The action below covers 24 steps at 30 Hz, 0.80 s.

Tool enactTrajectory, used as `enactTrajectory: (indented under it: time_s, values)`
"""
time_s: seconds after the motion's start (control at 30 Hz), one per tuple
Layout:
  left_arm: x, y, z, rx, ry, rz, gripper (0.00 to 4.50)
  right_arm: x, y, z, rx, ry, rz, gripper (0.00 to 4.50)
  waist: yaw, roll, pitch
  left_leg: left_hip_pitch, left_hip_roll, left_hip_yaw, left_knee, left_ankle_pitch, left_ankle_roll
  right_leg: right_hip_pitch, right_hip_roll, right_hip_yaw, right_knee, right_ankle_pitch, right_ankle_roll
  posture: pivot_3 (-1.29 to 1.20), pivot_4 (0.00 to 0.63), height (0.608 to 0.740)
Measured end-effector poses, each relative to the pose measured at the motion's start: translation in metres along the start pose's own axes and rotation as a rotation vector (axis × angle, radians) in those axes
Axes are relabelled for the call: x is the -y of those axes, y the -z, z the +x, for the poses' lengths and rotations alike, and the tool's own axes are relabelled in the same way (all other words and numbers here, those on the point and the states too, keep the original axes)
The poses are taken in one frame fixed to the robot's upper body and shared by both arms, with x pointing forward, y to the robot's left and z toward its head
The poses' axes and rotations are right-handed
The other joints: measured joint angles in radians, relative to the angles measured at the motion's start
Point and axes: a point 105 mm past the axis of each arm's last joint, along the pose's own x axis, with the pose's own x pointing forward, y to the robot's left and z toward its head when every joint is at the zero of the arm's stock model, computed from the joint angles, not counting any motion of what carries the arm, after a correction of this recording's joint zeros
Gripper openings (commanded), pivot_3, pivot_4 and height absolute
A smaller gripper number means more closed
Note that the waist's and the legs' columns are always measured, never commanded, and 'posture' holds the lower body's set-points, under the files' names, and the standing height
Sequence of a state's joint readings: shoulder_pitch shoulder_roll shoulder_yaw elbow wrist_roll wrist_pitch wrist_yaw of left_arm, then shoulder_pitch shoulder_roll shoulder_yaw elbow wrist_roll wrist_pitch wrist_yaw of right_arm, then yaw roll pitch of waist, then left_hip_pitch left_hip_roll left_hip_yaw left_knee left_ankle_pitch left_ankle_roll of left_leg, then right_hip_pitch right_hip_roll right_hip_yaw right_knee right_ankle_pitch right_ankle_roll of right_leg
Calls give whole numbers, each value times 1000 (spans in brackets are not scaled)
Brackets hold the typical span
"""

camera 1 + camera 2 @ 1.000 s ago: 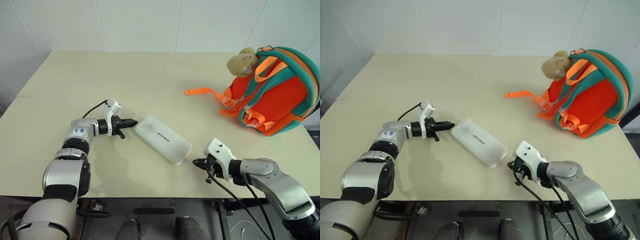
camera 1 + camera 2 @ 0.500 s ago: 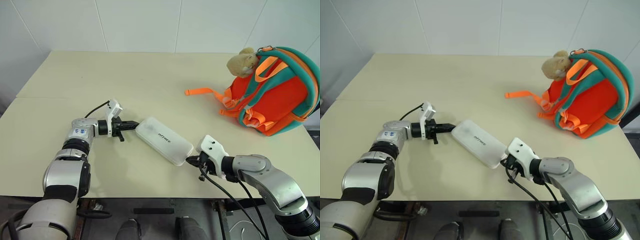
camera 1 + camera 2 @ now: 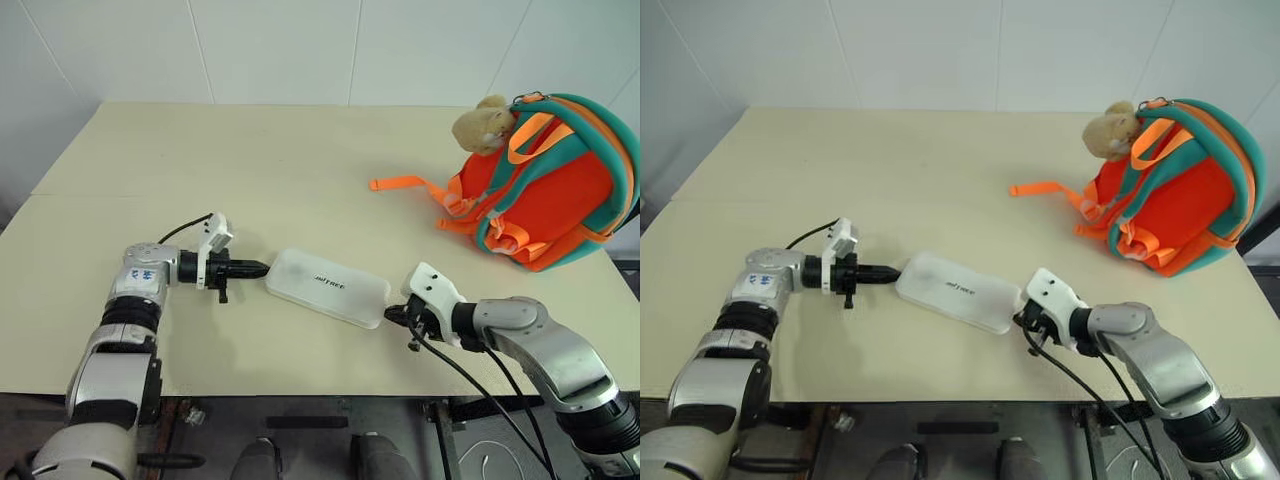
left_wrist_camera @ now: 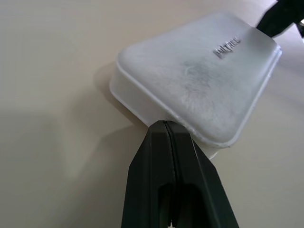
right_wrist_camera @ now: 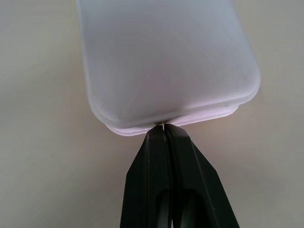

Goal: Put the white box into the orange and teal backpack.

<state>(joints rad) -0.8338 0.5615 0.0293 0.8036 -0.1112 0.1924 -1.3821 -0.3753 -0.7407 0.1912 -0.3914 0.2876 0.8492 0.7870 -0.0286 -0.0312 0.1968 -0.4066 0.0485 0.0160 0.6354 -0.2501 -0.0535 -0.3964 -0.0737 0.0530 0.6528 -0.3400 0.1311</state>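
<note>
- My left gripper (image 3: 258, 268) reaches in low from the left, fingers pressed together, tip against one end of the white box (image 3: 328, 287).
- My right gripper (image 3: 390, 314) — also pinched closed — meets the opposite end.
- The orange and teal backpack (image 3: 545, 185) stands well apart at the table's (image 3: 250, 160) far right, its plush toy (image 3: 483, 124) on top.
- The box lies flat between my tips, long axis running left to right across the table.
</note>
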Motion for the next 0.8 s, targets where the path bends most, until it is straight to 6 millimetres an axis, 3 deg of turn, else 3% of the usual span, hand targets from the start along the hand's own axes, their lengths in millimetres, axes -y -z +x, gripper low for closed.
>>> enactTrajectory:
  time_s: [0.43,0.8]
  values:
    - [38,6,-2,-52,45,-39,0,19,2,-5,-41,-29,-76,44,1,0,0,0,0,0,0,0,0,0,0,0,0,0,0,0,150,740]
    - [39,9,-2,-63,-11,-66,0,9,9,-8,-63,-98,-77,44,0,0,0,0,0,0,1,0,0,0,0,1,0,0,0,0,150,740]
